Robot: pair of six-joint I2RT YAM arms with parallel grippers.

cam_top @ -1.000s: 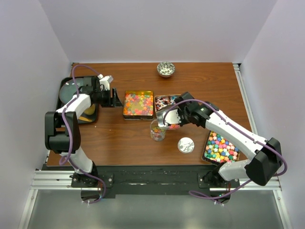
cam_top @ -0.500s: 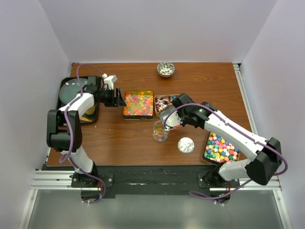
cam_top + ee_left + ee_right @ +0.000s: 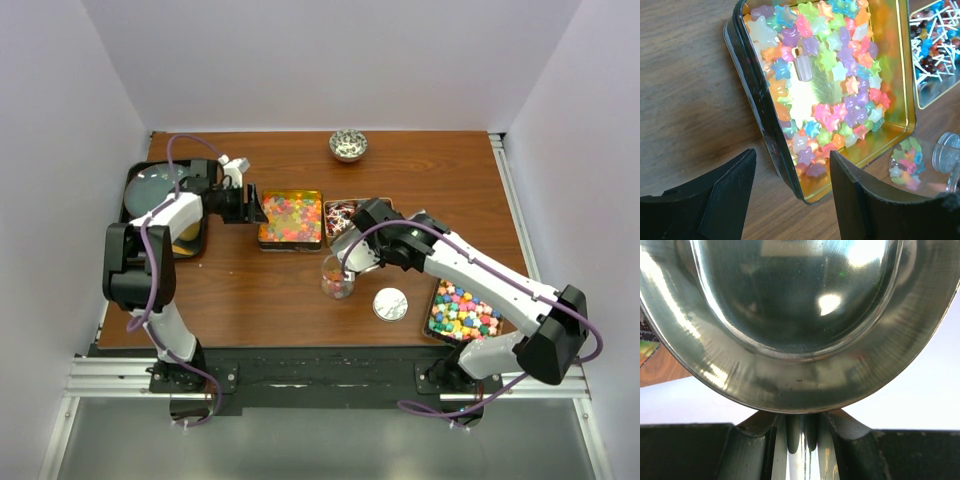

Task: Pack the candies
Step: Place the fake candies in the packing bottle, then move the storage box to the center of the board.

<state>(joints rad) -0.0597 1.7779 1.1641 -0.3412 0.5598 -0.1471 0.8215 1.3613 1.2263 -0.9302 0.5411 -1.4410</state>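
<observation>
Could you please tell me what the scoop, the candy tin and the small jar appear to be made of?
Scoop: polished metal, likely steel; mirror reflections and fine brushed lines on its rim.
Tin: thin metal, glossy gold inside, dark outside; it mirrors the candies.
Jar: clear glass or plastic, cannot tell which; candies show through.

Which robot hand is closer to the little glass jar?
Right. The right gripper, holding a metal scoop, hangs just beside the jar; the left gripper sits farther off, past the star-candy tin.
</observation>
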